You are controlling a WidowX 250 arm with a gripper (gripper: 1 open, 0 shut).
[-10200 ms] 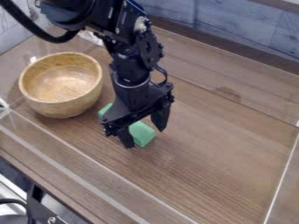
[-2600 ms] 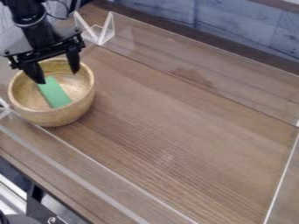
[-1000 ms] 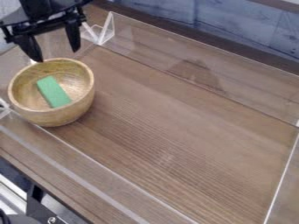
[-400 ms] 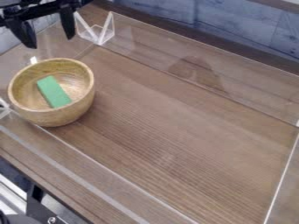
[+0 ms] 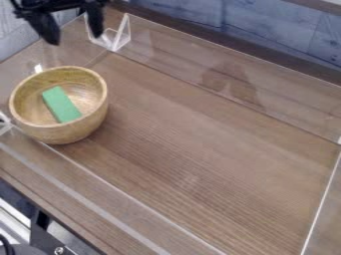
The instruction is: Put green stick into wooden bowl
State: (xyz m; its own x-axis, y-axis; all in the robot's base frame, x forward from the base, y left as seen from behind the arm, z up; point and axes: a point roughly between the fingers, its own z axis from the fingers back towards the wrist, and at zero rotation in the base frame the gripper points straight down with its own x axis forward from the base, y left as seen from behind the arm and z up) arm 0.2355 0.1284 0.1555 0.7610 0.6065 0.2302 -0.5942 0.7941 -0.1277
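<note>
The green stick (image 5: 58, 104) lies flat inside the wooden bowl (image 5: 19, 108), which sits at the left of the table. My gripper (image 5: 72, 24) hangs open at the top left, well above and behind the bowl, its two dark fingers spread wide with nothing between them. Only the fingers and a bit of the wrist show; the arm itself is cut off by the frame's top edge.
Low clear plastic walls ring the wooden tabletop (image 5: 213, 139). A clear plastic corner piece (image 5: 118, 35) stands just right of the gripper. A grey-blue wall runs along the back.
The gripper has risen and drifted right, away from the bowl. The green stick stays lying in the bowl, and the bowl has not moved.
</note>
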